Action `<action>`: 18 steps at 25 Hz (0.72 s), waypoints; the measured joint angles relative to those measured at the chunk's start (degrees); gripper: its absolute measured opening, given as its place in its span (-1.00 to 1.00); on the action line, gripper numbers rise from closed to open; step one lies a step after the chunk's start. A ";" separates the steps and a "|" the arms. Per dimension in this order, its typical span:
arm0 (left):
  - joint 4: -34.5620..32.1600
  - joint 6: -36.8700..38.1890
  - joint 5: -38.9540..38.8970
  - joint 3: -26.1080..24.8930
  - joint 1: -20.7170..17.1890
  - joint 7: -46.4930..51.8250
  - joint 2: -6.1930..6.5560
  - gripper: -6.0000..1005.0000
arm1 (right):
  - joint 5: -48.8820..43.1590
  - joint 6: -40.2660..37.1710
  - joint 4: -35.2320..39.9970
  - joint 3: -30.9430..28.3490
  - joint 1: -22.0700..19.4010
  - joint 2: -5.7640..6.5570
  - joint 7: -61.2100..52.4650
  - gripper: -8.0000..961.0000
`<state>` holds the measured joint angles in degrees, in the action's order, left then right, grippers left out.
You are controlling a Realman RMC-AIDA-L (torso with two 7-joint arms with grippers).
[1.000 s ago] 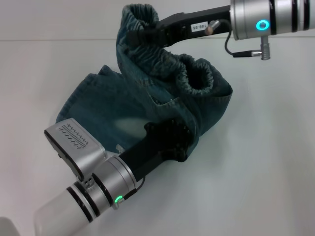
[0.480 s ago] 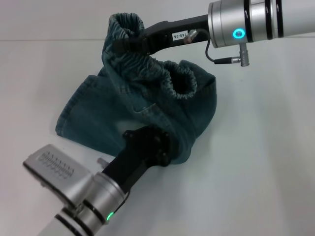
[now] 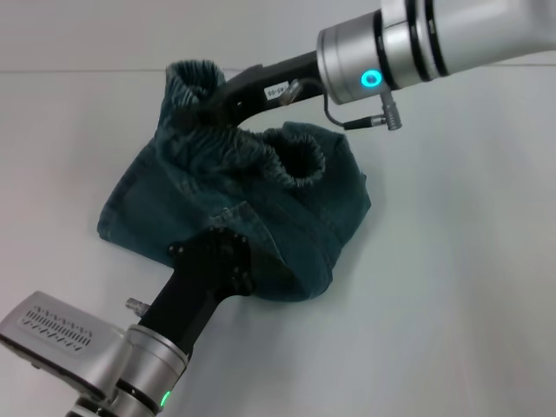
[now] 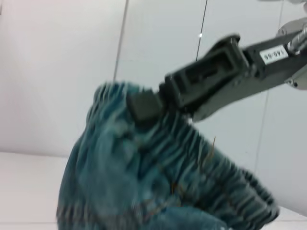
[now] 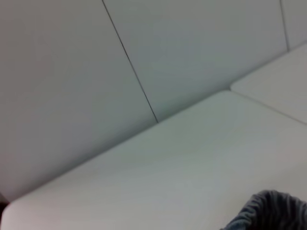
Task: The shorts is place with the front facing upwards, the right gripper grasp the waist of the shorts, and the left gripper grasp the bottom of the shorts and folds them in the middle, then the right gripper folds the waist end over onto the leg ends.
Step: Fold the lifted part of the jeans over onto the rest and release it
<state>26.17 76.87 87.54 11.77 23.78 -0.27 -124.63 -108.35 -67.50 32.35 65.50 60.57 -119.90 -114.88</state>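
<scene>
One pair of denim shorts (image 3: 234,217) lies bunched near the middle of the tabletop (image 3: 452,287), toward its far edge, partly lifted off the surface. Two grippers work on it.

The right gripper (image 3: 201,100) reaches in from the far right corner and is clenched on the elastic waist (image 3: 187,82), holding that end raised above the rest of the cloth; the left wrist view shows its dark fingers (image 4: 144,106) pinching the ribbed waistband. The left gripper (image 3: 221,261) comes up from the near left corner and sits at the near hem of the shorts, buried against the fabric; whether it grips the cloth or only rests on it cannot be told.

The first fold looks in progress, with the two ends being carried across together.

Risks from here, as I judge them:
- The waist is held by a narrow pinch, so the gathered elastic could slip out if the arm pulls sideways.
- If the arms travel unevenly, the fold line would skew and the edges would not meet.
- The loose middle sags and could crumple under the upper layer.
</scene>
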 joint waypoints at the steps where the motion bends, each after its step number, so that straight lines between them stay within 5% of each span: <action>1: 0.06 0.15 0.00 -0.15 -0.17 -0.28 0.00 -0.94 | -0.01 0.55 0.11 1.15 0.07 -0.05 -0.60 -0.63; 7: 0.19 0.65 -0.46 -0.51 -0.59 -0.53 0.00 -0.94 | 0.19 1.35 1.88 3.53 0.00 -0.12 -1.73 -0.46; 14: -0.44 1.97 -0.53 -1.03 -1.58 -0.56 0.01 -0.94 | 5.59 0.49 10.53 3.69 -6.43 0.08 -0.42 -0.20; 18: -0.65 3.25 -0.34 -1.19 -1.97 -0.54 0.36 -0.94 | 8.57 -0.24 13.05 2.83 -11.15 0.33 1.06 0.14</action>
<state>25.52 80.12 87.20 10.58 21.81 -0.81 -124.27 -99.78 -67.73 45.40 68.34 49.42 -119.58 -113.82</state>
